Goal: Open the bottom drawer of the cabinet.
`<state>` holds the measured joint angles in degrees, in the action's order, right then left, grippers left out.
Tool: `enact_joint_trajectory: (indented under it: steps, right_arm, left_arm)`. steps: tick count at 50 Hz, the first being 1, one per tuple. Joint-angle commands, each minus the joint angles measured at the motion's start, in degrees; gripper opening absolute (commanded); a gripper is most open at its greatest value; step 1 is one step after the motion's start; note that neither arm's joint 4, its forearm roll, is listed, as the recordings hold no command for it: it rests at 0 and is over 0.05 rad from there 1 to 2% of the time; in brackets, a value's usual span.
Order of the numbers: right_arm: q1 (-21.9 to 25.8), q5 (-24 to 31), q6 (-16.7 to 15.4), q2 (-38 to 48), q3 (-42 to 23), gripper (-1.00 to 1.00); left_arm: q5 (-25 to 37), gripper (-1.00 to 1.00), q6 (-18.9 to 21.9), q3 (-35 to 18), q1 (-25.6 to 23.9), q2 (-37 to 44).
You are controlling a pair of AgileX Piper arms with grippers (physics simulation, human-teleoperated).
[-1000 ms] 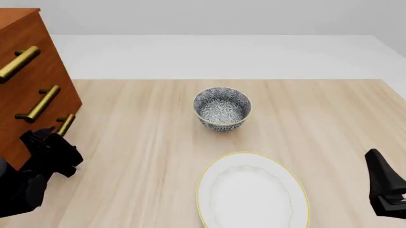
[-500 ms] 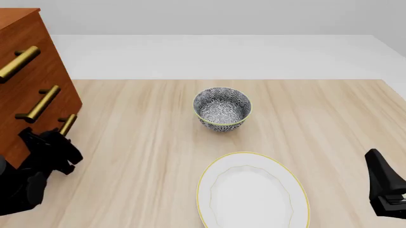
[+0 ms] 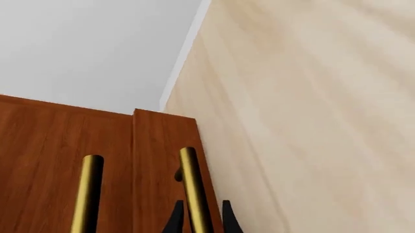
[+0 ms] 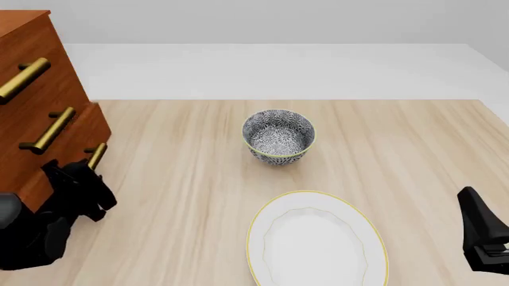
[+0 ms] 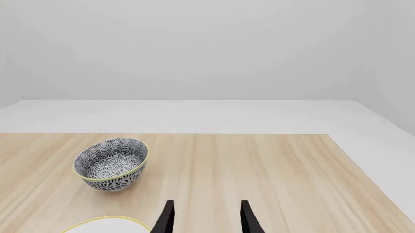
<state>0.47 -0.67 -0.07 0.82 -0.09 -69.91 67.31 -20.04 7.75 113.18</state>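
Reddish-brown cabinet (image 4: 36,71), brass handles, blue-patterned bowl (image 4: 278,136), yellow-rimmed white plate (image 4: 318,241).

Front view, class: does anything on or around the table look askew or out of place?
Only the bottom drawer: its front juts slightly proud of the cabinet, with the left gripper on its brass handle. The bowl and plate sit upright and undamaged.

Reddish wooden cabinet (image 4: 40,77), brass-look handles, pale matt wood-grain table (image 4: 397,149).

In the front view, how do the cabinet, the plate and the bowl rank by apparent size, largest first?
1. cabinet, though cut off by the picture's edge.
2. plate, nearer the camera, which enlarges it.
3. bowl, clearly smallest.
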Motion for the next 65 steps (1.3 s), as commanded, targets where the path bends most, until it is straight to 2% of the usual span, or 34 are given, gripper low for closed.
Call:
enact_joint_trajectory:
  steps: [1, 28, 41, 65]
  right_arm:
    - [0.0, 0.0, 0.0, 0.0, 0.0, 1.00]
    - [0.0, 0.0, 0.0, 0.0, 0.0, 1.00]
    - [0.0, 0.0, 0.0, 0.0, 0.0, 1.00]
    - [0.0, 0.0, 0.0, 0.0, 0.0, 1.00]
  left_arm:
    - [0.0, -1.00, 0.5, -5.1, -6.7, 6.6]
    - [0.0, -1.00, -1.4, -8.8, -16.6, 10.9]
    - [0.0, -1.00, -1.8, -11.1, -18.9, 13.9]
    - [0.0, -1.00, -3.1, -8.1, -21.5, 9.7]
